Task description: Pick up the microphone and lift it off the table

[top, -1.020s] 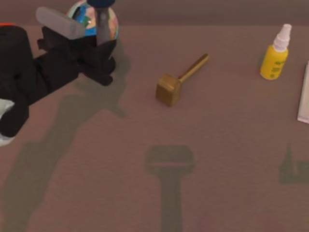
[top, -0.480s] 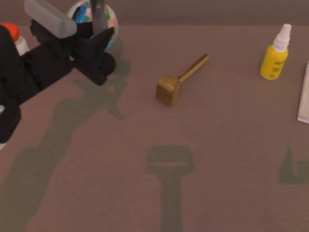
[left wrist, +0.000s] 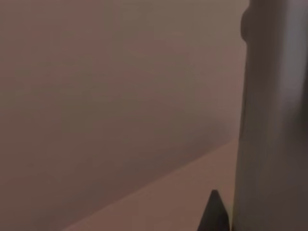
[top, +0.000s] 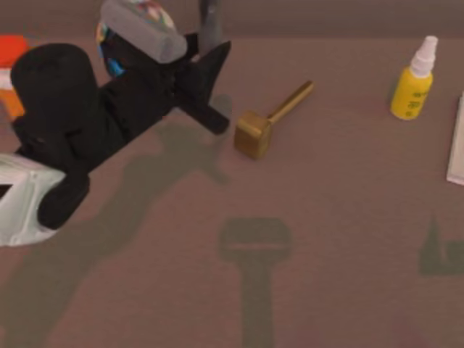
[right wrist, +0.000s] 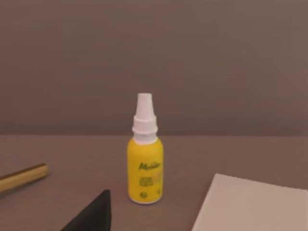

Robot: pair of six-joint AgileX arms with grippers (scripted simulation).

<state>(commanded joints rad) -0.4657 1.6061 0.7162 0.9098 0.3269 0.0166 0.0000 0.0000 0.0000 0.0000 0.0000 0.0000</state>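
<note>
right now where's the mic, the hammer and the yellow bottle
mic (top: pixel 209 22), top view, grey handle
hammer (top: pixel 253 135), top view, square gold head
yellow bottle (right wrist: pixel 145 171), right wrist view, yellow body

A gold hammer lies just beside the left gripper, head nearest it. A yellow dropper bottle stands upright well apart from that gripper, with a white sheet beyond and an orange item at the far left of the table.

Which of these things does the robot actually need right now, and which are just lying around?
Needed: the microphone, gripped by the left hand; the table it lifts from.

Lying about: gold hammer, yellow dropper bottle, white sheet, colourful ball, orange item.
</note>
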